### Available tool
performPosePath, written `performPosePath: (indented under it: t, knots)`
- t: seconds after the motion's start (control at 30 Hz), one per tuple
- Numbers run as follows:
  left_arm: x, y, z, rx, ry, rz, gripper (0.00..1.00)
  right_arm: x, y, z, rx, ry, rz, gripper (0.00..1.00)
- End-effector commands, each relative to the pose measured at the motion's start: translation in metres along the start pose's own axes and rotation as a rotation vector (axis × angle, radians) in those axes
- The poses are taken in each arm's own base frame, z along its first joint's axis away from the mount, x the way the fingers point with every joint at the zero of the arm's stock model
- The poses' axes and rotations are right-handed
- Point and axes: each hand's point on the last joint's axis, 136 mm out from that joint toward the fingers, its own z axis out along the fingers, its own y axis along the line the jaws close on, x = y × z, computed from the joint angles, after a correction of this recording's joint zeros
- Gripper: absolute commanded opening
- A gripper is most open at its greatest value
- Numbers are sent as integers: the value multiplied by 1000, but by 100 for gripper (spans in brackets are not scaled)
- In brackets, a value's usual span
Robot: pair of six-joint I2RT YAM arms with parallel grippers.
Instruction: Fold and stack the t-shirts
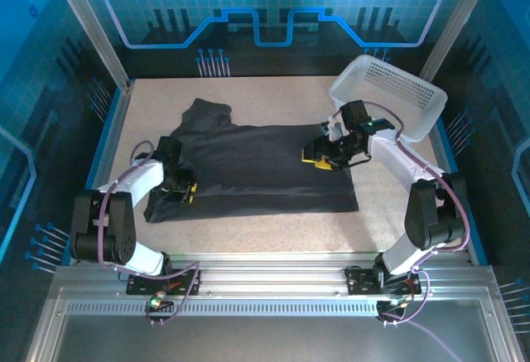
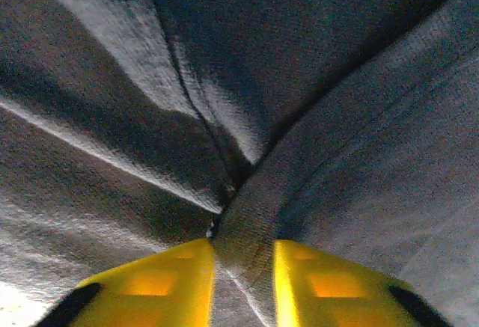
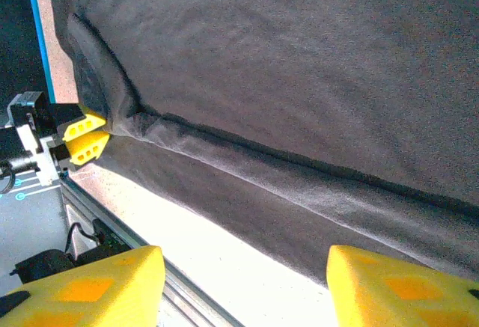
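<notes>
**A:** What is happening on the left?
**B:** The left gripper sits low at the near left corner of the shirt. Its yellow fingers are drawn in on a ridge of the dark cloth, and creases fan out ahead of the tips.
**A:** And the shirt itself?
**B:** It lies spread flat between the two grippers on the speckled beige table, with one sleeve beyond the left fingers.
**A:** The right side?
**B:** The right gripper is over the shirt's right part. Its fingers are spread wide with nothing between them, and the hem runs ahead of them.
**A:** What's around it all?
**B:** A white perforated basket sits tilted beyond the right fingers. Blue-lit walls ring the table, and a metal rail runs at the bases of both arms.
</notes>
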Motion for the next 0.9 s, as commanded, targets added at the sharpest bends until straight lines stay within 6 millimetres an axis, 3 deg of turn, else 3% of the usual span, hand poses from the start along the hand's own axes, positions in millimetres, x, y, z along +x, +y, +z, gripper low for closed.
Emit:
performPosePath:
  t: [0.0, 0.17, 0.33, 0.5, 0.7, 0.87]
  knots:
    - [1, -17, -3, 28, -4, 24, 13, 2, -1, -1, -17, 7, 12, 59]
    - [3, -43, -18, 44, -37, 126, 0, -3, -5, -5, -15, -8, 31, 58]
    - [12, -81, -24, 11, -60, 310, 0, -9, -9, -8, -9, -20, 54, 58]
    - [33, -119, -15, -64, -49, 551, 0, -11, -12, -11, -6, -23, 68, 57]
    - [54, -137, 4, -220, -50, 839, 0, -10, -17, -15, -10, -23, 84, 57]
    - [56, -140, 11, -273, -86, 939, 0, -9, -20, -15, -12, -18, 95, 57]
